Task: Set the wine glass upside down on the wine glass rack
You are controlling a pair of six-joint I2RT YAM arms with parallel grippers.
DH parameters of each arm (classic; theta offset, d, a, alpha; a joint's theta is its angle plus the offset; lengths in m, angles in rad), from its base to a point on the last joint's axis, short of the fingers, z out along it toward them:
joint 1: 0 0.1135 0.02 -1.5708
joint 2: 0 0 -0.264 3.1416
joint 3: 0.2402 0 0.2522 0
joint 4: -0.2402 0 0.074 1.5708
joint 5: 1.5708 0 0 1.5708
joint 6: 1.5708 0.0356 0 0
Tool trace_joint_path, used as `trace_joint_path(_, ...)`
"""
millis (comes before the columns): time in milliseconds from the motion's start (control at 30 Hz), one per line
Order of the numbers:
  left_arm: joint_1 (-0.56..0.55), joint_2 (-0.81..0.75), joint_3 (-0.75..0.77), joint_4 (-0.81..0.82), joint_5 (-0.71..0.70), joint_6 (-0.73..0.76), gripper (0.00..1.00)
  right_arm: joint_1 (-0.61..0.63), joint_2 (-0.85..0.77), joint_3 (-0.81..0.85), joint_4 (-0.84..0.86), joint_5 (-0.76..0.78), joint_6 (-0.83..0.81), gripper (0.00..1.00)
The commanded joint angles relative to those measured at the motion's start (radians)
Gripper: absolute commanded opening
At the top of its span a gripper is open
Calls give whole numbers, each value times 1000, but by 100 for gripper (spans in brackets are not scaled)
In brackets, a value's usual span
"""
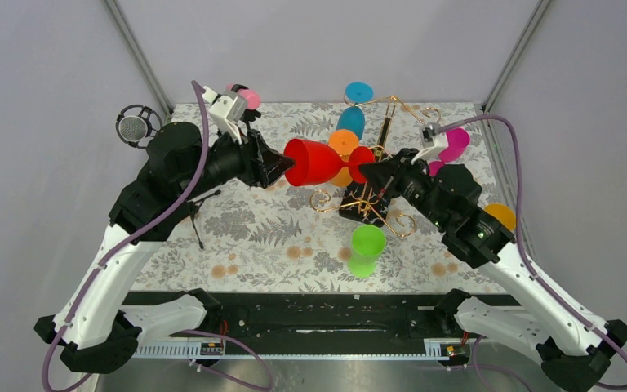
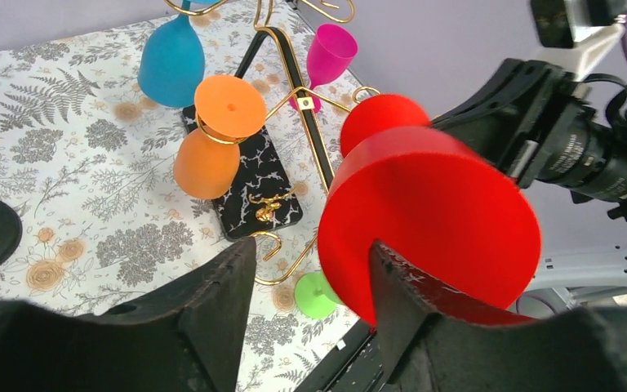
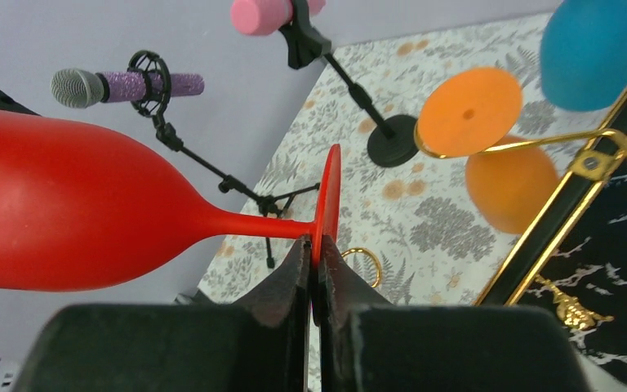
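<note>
One red wine glass [image 1: 318,162] is held on its side in the air, just left of the wine glass rack [image 1: 367,204] and above the floral table [image 1: 253,237]. Its bowl is turned toward the left arm and its foot toward the right arm. The thin edge of the foot is pinched between the closed fingers of the right gripper [image 3: 314,269], as is seen in the right wrist view. The bowl's far end is met by the left gripper [image 2: 312,245], whose fingers are spread apart. One finger overlaps the bowl and the gap between them is unfilled, so no grip on the glass is seen there.

An orange glass [image 1: 343,147] is hung foot-up on a gold arm of the rack, and a blue glass [image 1: 351,122] behind it. A green glass [image 1: 367,245] is seen at the rack's near side. Whether it is hung cannot be told.
</note>
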Motion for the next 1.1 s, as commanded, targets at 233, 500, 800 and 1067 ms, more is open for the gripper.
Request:
trace_joint_path(233, 29, -109, -151, 8, -100, -14, 66, 5, -84, 81, -35, 271, -373, 0)
trace_joint_path(500, 47, -230, -281, -76, -215, -63, 70, 5, -21, 143, 43, 204, -636, 0)
trace_joint_path(800, 48, -306, -382, -92, -267, -128, 78, 61, 162, 268, 118, 190, -888, 0)
trace_joint_path(1067, 49, -302, -389, -109, -277, -113, 91, 189, 310, 291, 303, 325, -1314, 0)
